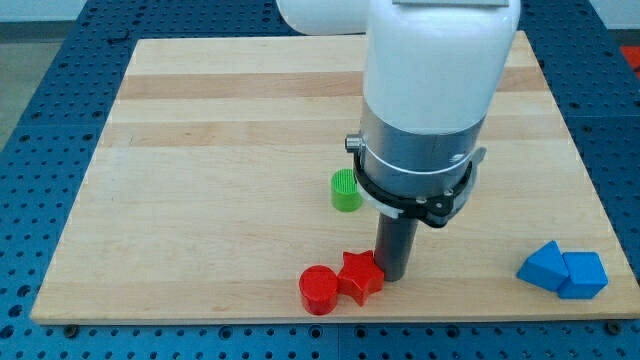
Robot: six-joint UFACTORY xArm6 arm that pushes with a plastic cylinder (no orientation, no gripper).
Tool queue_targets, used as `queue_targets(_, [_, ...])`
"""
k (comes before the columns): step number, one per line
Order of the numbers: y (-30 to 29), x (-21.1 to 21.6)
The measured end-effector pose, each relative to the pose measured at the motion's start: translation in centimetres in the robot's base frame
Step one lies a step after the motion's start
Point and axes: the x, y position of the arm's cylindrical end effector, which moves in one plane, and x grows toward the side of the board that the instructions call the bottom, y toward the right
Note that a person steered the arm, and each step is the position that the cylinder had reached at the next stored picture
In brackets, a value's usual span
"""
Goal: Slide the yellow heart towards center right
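Camera view: my tip is seen planted just right of the red star, touching it; red cylinder alongside; no gripper is carried.

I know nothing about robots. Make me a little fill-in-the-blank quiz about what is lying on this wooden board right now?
1. My tip rests right beside the red ____-shaped block.
2. The red cylinder touches that block on the view's ____ side.
3. The two blue blocks lie near the wooden board's bottom ____ corner in the view.
4. The small cylinder above the red blocks is coloured ____.

Missing words: star; left; right; green.
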Motion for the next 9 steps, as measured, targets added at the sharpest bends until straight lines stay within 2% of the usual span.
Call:
queue_targets(3, [2.3, -0.1])
queue_targets(5, [2.4, -6.2])
queue_targets(6, [3.9, -7.4])
queue_targets(9, [13.1, -12.6])
